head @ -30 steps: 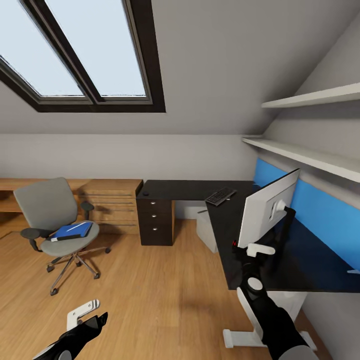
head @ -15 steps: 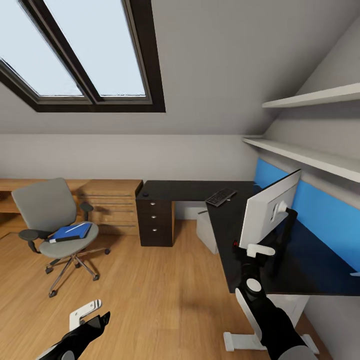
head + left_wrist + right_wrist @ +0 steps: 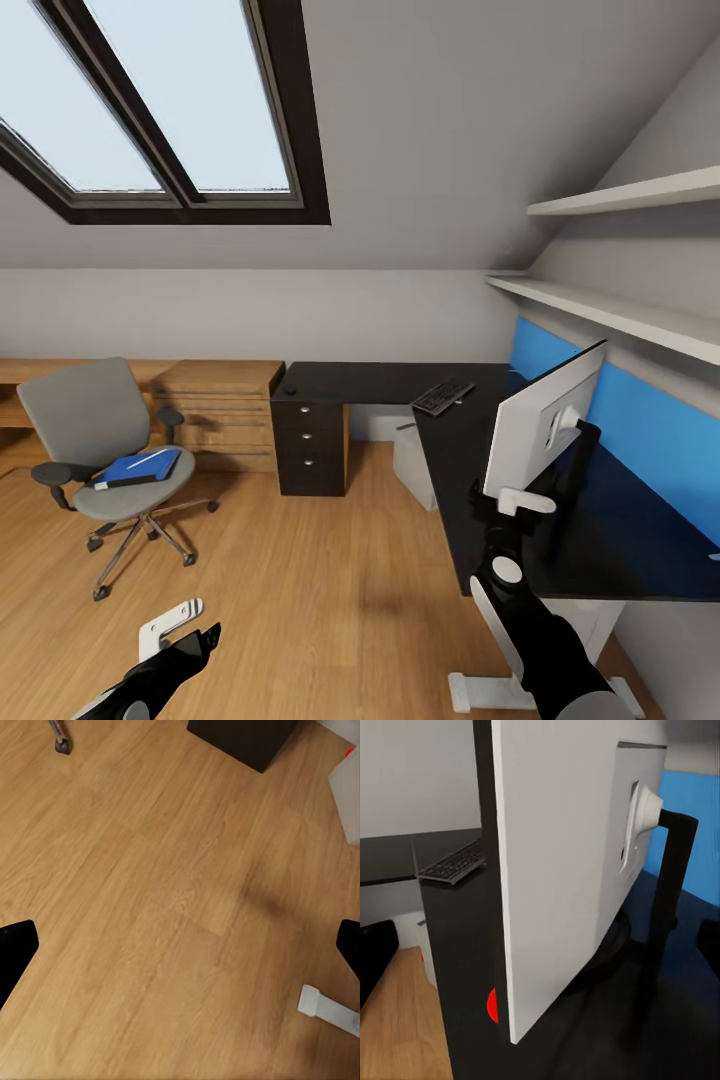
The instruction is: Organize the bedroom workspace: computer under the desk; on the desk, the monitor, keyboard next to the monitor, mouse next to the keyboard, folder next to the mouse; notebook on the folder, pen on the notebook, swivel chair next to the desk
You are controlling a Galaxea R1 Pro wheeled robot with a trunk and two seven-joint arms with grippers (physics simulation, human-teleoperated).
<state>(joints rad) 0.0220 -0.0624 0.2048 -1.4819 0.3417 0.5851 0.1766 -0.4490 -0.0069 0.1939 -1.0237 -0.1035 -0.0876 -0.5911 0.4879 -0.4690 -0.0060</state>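
While my right gripper [image 3: 520,500] sits at the near edge of the white flat-panel monitor on its black arm stand [image 3: 545,420], I judge the step in hand to be settling that screen properly on the black L-shaped desk [image 3: 380,380]. I would ease it round slowly, keep it well in from the near desk edge, and avoid tipping the stand. I cannot tell whether the right fingers are apart or clamped: the head view hides them behind the wrist, though the dark tips at either side of the right wrist view suggest a wide gap. My left gripper [image 3: 172,625] hangs low over the wooden floor [image 3: 300,580], fingers spread wide in its own camera, holding nothing.

The head view gives me the room: the black keyboard [image 3: 441,393] far along the desk, and the grey swivel chair [image 3: 100,440] well to the left carrying the blue folder [image 3: 135,467] with a white pen [image 3: 150,454] on top. The right wrist view adds the monitor's back mount, and a small red spot [image 3: 493,1005] on the desk at the screen's lower corner
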